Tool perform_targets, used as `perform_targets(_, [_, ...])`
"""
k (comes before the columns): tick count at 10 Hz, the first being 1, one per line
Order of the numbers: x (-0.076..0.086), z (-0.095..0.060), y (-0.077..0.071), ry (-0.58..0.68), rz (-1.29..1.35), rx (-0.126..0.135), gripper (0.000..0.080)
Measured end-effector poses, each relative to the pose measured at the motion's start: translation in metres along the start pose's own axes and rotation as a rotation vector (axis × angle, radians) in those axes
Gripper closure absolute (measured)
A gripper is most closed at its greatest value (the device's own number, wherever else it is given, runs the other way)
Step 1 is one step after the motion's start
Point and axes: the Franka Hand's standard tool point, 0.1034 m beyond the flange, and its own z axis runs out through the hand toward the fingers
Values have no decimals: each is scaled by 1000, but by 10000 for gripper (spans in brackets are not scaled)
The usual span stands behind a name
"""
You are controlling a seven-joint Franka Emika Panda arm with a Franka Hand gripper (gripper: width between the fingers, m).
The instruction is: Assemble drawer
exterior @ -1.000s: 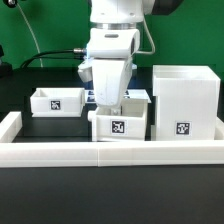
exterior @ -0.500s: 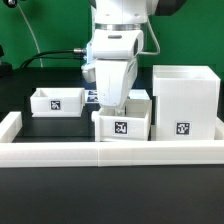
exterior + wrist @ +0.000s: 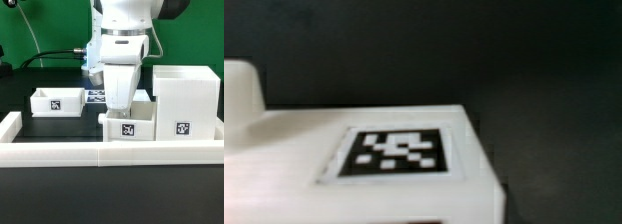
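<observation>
The drawer's tall white housing (image 3: 184, 100) stands at the exterior view's right with a tag on its front. One small open-top tray (image 3: 57, 100) sits at the left. The second tray (image 3: 128, 122) sits in the middle, close beside the housing. My gripper (image 3: 121, 101) reaches straight down into this tray; its fingertips are hidden behind the tray wall, and the tray moves with it. In the wrist view the tray's white tagged face (image 3: 397, 152) fills the lower left of the picture, very close and blurred, with a rounded white part (image 3: 239, 95) beside it.
The low white rim (image 3: 110, 153) edges the black table along the front and at the left (image 3: 10, 125). The marker board (image 3: 96, 97) lies behind the middle tray. Black cables run at the back left.
My gripper and the middle tray have moved together toward the exterior view's right, closer to the housing. The left tray and the housing have not moved.
</observation>
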Motion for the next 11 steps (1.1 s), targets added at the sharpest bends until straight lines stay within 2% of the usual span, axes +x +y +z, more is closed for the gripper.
perform_targets(2, [-1, 0, 2, 2, 6, -11, 757])
perform_targets(3, [0, 0, 3, 7, 12, -36, 757])
perform_targets(6, [6, 5, -2, 4, 14, -27, 757])
perform_targets(9, [18, 4, -5, -5, -4, -31, 757])
perform_targets(11, [17, 5, -4, -5, 2, -31, 757])
